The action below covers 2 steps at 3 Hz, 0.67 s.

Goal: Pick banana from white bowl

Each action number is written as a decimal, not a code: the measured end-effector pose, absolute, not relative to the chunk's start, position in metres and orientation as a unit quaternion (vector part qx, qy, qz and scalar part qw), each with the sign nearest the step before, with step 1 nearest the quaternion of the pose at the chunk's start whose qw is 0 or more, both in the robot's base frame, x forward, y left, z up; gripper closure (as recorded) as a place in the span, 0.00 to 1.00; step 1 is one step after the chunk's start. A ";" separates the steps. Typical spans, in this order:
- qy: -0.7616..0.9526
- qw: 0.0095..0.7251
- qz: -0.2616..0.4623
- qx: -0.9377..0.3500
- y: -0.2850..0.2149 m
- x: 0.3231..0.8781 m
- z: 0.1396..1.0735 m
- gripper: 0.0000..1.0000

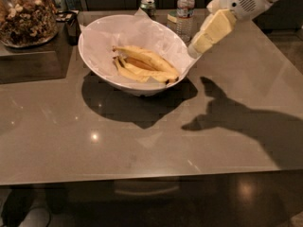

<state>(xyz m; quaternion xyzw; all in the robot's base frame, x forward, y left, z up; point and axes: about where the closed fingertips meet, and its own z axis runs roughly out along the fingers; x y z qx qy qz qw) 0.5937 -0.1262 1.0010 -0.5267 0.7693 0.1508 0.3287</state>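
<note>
A: Camera view, entry one. What are you after?

B: The banana [150,59]. It is the longest yellow piece, speckled brown, lying slantwise across the white bowl [135,90] from upper left to lower right. Its dark lower end sits near the bowl's right rim. Shorter yellow pieces [129,74] lie against its near side, so your cleanest approach is probably from above and behind.

A: Entry two, the bowl itself?

B: It is wide and round, and stands on the tabletop [142,150] left of centre. The crinkled white paper [137,27] lining it rises past the rim. It seems to tip toward you, which shows you the fruit but leaves the far wall high.

A: Entry three, your gripper?

B: The gripper [195,49] hangs in the air just outside the bowl's right rim, angled down and to the left. Its tip is near the paper's edge and apart from the banana. You cannot tell from this angle whether it is open or closed. I judge this to be the approach, with no grasp made yet.

A: Entry four, sundries?

B: A water bottle [185,11] and a can [148,5] stand behind the bowl. A glass jar of nuts [26,15] stands at far left. The bottle is close behind the gripper, so mind it if you swing wide.
</note>
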 end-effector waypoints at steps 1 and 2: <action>0.762 0.315 0.180 -0.536 -0.098 0.606 0.987 0.00; 0.762 0.314 0.180 -0.537 -0.097 0.607 0.986 0.00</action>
